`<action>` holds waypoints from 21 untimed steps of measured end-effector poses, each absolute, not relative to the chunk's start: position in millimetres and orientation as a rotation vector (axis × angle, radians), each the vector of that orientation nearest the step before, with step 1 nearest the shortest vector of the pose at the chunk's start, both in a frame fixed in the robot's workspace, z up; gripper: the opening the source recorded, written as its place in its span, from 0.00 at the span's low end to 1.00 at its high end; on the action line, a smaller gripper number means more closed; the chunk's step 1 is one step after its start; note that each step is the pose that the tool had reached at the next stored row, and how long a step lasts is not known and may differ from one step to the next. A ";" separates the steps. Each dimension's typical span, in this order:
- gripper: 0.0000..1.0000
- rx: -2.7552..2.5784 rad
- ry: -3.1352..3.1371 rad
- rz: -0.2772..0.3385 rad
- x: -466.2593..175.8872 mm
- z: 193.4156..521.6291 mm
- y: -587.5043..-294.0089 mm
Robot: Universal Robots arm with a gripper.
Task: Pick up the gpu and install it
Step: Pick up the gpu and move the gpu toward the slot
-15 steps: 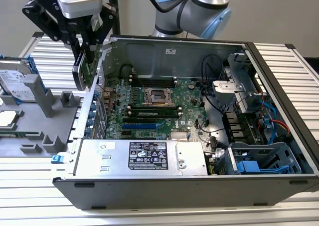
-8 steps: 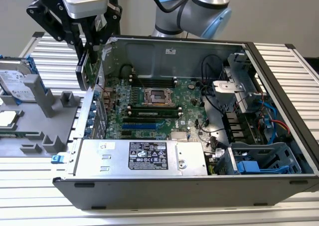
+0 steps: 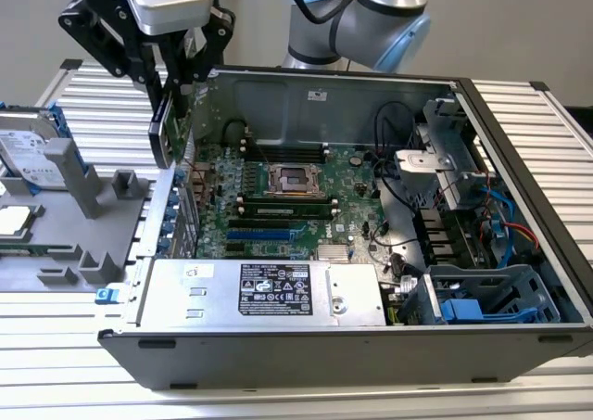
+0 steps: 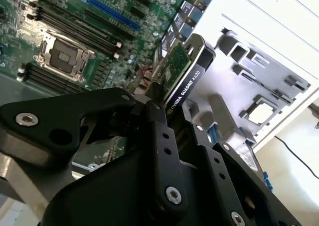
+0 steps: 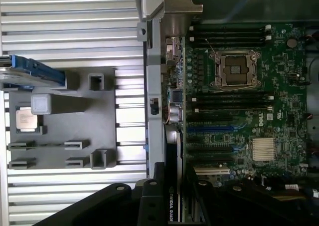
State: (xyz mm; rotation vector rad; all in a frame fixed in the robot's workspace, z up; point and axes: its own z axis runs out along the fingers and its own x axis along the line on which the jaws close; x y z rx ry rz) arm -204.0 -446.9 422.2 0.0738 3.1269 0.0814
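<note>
My gripper [image 3: 172,88] is shut on the gpu [image 3: 162,133], which hangs edge-down above the open computer case's wall [image 3: 278,341], over the end on the exterior view's left. In the second wrist view the gpu [image 4: 182,74] shows a green board face and a black shroud edge, clamped between the black fingers [image 4: 155,121] of the gripper [image 4: 172,111]. The first wrist view has the gpu [image 5: 172,186] edge-on in the gripper [image 5: 173,203], just outside the motherboard [image 5: 234,101] and near its blue slot [image 5: 209,128]. The card is above the motherboard [image 3: 287,188], not touching it.
A grey fixture tray [image 3: 83,225] beside the case holds a hard drive with blue frame [image 3: 32,146] and a processor chip [image 3: 14,218]. Inside the case are a silver power supply [image 3: 269,290], drive cages [image 3: 482,295] and cables [image 3: 398,188]. The empty processor socket [image 5: 234,69] sits mid-board.
</note>
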 end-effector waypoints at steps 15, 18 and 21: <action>0.00 0.074 3.127 0.081 -191.6 422.2 -446.9; 0.00 0.074 3.127 0.082 -189.2 422.2 -446.9; 0.00 0.074 3.127 0.081 -186.9 422.2 -446.9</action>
